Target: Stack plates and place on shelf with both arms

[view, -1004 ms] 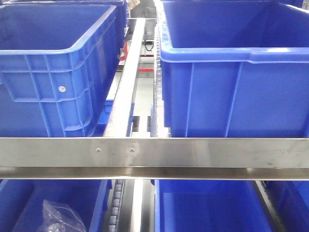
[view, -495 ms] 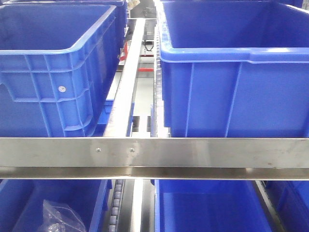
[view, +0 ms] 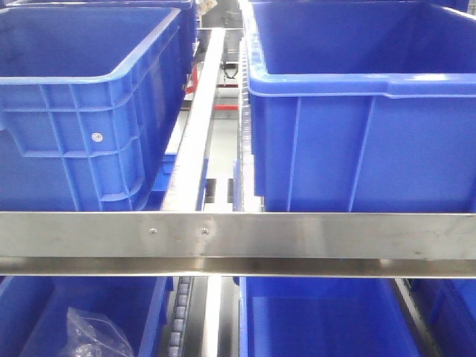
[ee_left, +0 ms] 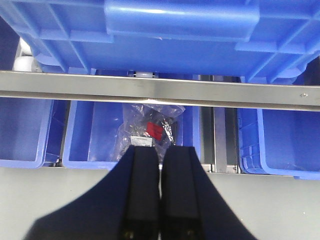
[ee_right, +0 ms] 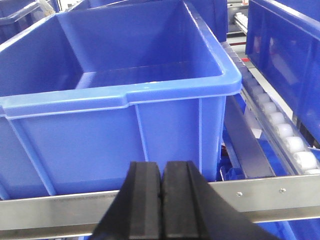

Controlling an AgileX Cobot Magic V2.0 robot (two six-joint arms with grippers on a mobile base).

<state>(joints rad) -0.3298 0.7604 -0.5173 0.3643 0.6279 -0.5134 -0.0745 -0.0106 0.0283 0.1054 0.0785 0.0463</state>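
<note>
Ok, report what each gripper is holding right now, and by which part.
Nothing is held. The left gripper and the right gripper both have their fingers pressed together with nothing between them. No plates show in any view.

From the front we face the shelf [view: 238, 234] rail closely, level. Our left wrist view looks beneath one crate [ee_left: 165, 35]; our right wrist view sits close against another crate [ee_right: 125, 100], all sharing that rack
</note>
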